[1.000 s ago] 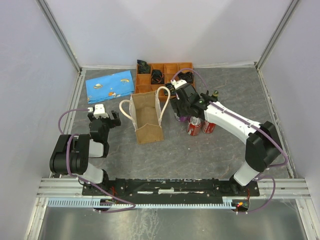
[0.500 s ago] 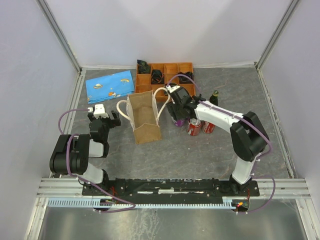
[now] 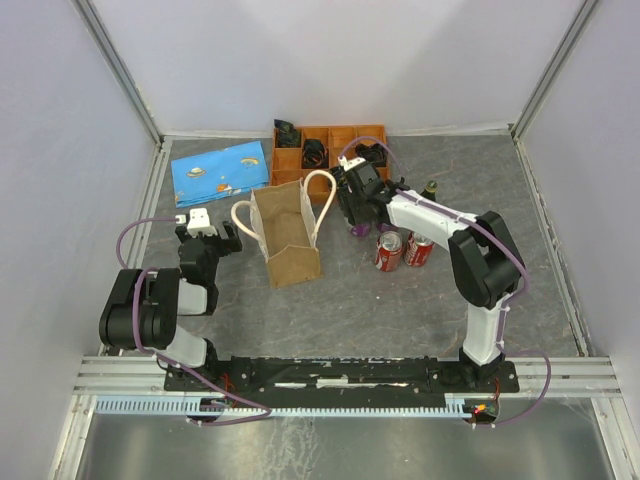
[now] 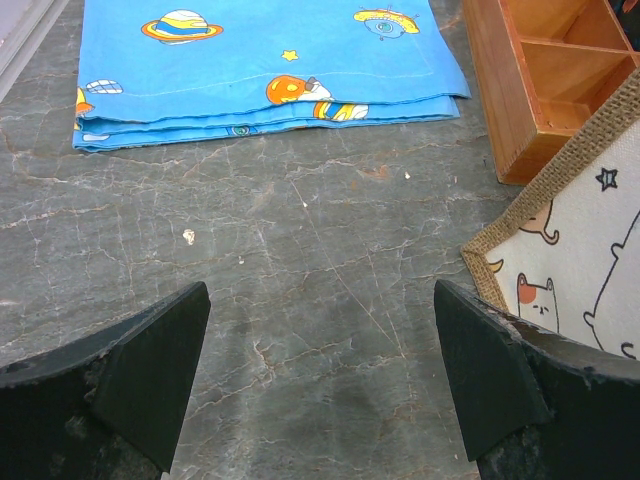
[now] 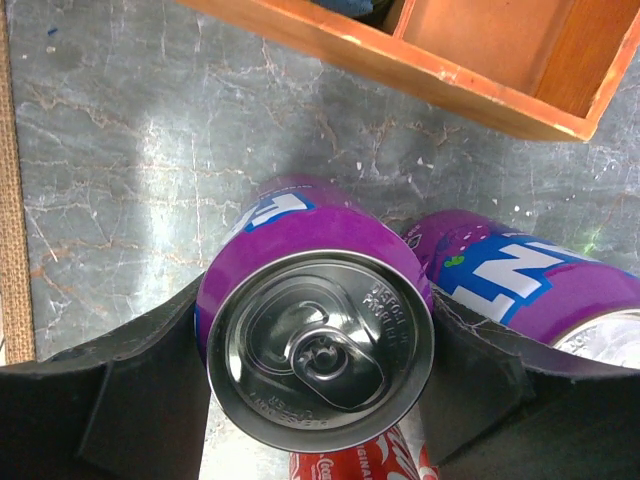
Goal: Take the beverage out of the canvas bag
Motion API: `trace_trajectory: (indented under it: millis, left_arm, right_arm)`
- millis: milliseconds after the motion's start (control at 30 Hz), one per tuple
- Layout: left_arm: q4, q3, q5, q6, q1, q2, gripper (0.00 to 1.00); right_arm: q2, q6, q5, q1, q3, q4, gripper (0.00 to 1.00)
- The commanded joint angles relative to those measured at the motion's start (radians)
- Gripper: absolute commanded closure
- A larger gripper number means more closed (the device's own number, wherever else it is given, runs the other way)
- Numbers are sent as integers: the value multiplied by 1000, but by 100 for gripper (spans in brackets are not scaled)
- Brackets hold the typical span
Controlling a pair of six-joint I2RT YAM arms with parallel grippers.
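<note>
**Q:** Fig. key: where is the beverage w.r.t. the canvas bag (image 3: 285, 238)?

**A:** Outside it. The purple can (image 5: 320, 340) is upright, just right of the bag, and pinched on both sides by the right gripper (image 5: 318, 310). Can't tell whether it rests on the table (image 3: 400, 300) or is lifted.

**Q:** Anything crowding that grip?

**A:** Yes. A second purple can (image 5: 530, 285) lies right against the far finger, on the side away from the bag. Two red cans (image 3: 388, 250) stand a bit further right of the bag. The bag's cream handle (image 3: 322, 192) loops just beside the gripper.

**Q:** Other items, ref. the bag?

**A:** Orange tray (image 3: 330, 150) is behind the bag, near it. Blue cloth (image 3: 220, 170) is behind and to the left. A dark bottle (image 3: 430, 190) stands well right, past the cans.

**Q:** The other arm?

**A:** Left gripper (image 4: 320, 300) is left of the bag, fingers spread and nothing between them. The bag's corner shows just beside its right finger.
</note>
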Motion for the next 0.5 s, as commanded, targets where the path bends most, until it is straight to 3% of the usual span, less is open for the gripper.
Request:
trace_trajectory:
  millis: [0, 267, 467]
  left_arm:
    - [32, 22, 13, 48, -5, 5, 1]
    - [33, 22, 14, 48, -4, 4, 1]
    - [33, 21, 13, 49, -4, 5, 1]
  right_arm:
    - [19, -5, 13, -12, 66, 34, 100]
    - [-50, 56, -33, 11, -5, 11, 99]
    - [-83, 33, 22, 66, -25, -39, 72]
